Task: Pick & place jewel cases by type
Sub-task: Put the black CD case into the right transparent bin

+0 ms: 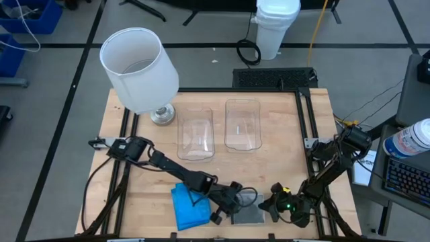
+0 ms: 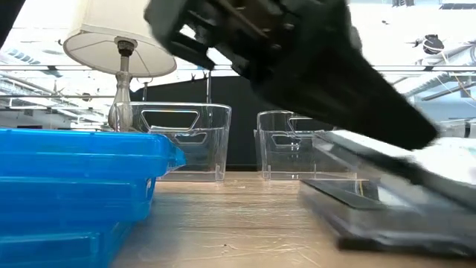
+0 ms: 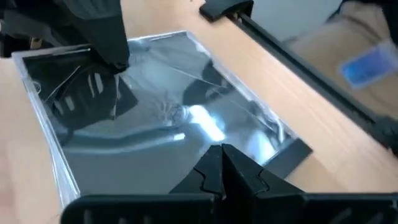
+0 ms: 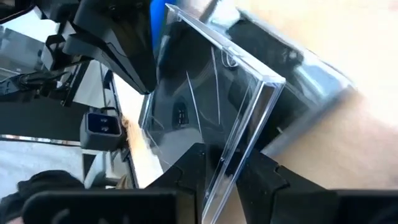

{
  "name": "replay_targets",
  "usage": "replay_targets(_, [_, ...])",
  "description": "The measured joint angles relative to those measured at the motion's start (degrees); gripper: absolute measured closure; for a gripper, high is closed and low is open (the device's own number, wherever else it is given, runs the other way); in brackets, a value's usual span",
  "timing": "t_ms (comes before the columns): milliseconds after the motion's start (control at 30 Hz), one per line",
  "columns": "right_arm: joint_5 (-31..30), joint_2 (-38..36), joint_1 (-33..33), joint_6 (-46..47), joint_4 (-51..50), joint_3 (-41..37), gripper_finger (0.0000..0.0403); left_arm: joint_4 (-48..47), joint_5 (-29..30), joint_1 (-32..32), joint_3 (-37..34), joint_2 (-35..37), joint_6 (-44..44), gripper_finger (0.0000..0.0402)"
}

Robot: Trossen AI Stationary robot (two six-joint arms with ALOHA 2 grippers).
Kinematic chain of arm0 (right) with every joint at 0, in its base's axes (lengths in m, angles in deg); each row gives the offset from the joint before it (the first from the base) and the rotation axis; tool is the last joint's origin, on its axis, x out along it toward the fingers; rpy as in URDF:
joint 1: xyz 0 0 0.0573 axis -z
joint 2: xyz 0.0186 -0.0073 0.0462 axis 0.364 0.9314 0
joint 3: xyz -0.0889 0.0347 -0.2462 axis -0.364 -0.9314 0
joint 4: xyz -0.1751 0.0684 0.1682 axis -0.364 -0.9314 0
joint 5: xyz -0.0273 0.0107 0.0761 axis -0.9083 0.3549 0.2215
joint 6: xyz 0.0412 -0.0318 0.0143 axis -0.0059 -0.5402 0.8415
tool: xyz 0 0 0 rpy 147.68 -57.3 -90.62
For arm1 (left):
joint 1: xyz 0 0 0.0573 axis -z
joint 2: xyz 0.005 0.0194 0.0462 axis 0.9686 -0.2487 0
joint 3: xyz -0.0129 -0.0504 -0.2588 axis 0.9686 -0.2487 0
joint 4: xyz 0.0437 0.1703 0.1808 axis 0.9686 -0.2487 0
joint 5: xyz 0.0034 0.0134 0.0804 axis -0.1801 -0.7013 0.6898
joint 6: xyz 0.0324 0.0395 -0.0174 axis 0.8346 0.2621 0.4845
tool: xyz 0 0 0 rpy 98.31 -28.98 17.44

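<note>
A stack of bright blue jewel cases (image 1: pixel 188 207) lies at the table's near edge, left of centre; it also shows in the low view (image 2: pixel 74 186). Right of it lie smoky grey jewel cases (image 1: pixel 247 215). The top grey case (image 4: pixel 199 93) is tilted up off the lower one (image 2: pixel 372 216). My right gripper (image 4: pixel 227 171) is part open around the top case's edge, coming from the right (image 1: pixel 270 205). My left gripper (image 3: pixel 222 165) is shut at that case's opposite edge, coming from the left (image 1: pixel 236 200). My right gripper has the top grey case's edge (image 4: pixel 239 155) between its two part-open fingers, coming level from the table's right. The case stands tilted, the opposite edge raised above the lower case. My left gripper's shut fingertips (image 3: pixel 214 171) lie at the case's opposite edge (image 3: pixel 186 177). I cannot tell whether they pinch it or only rest on it.
Two clear plastic tubs (image 1: pixel 195 134) (image 1: pixel 242 124) stand side by side at the table's middle, toward the far side. A white-shaded lamp (image 1: pixel 141 70) stands at the far left on a metal base (image 1: pixel 162 114). A black frame rail (image 1: pixel 304 121) runs along the table's right side.
</note>
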Motion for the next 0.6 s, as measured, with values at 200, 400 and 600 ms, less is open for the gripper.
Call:
replay_targets(200, [-1.5,0.1,-0.4,-4.0,3.6,-0.1,0.0343,-11.1,4.4,1.7,0.0,7.7,2.0,0.0391])
replay_targets(400, [-2.4,0.1,-0.4,-9.0,8.4,-0.1,0.0344,-18.0,6.0,3.6,0.0,12.5,1.2,0.0381])
replay_targets(600, [-3.8,-0.8,0.0,-19.9,16.6,-0.2,0.0344,-24.6,7.1,5.0,0.1,14.0,0.5,0.0394])
